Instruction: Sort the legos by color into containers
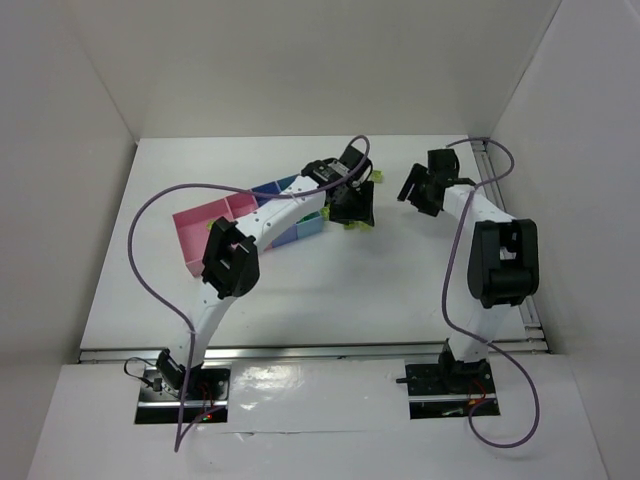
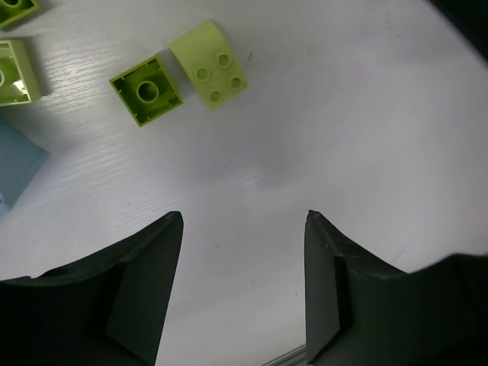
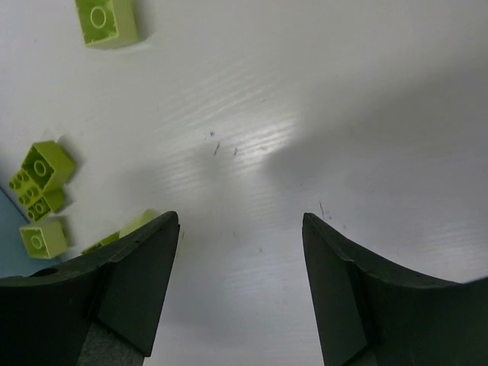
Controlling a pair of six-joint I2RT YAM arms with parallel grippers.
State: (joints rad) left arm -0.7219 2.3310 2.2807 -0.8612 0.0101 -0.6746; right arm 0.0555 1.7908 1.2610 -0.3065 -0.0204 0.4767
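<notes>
L gripper (image 1: 350,207) is out past the far end of the containers (image 1: 195,228), the L arm lying across the pink-to-blue row. Left wrist view: jaws spread wide, nothing btwn them, only bare white table (image 2: 343,137) ahead and to the right, so plenty of room there. The legos (image 2: 146,90) sit up-left of the fingertips: two yellow-green ones just beside each other, one hollow side up, one studs up, w/ two more cut off at the frame edge and the light blue bin corner (image 2: 15,164) below them. R gripper (image 1: 420,188) hangs well apart, toward the right wall (image 1: 570,150). It is also wide open and empty, over open tabletop, w/ a yellow-green cluster (image 3: 46,168) at its left and a lone brick (image 3: 107,19) farther out. Walls box in three sides; a metal rail (image 1: 300,352) marks the near edge.
</notes>
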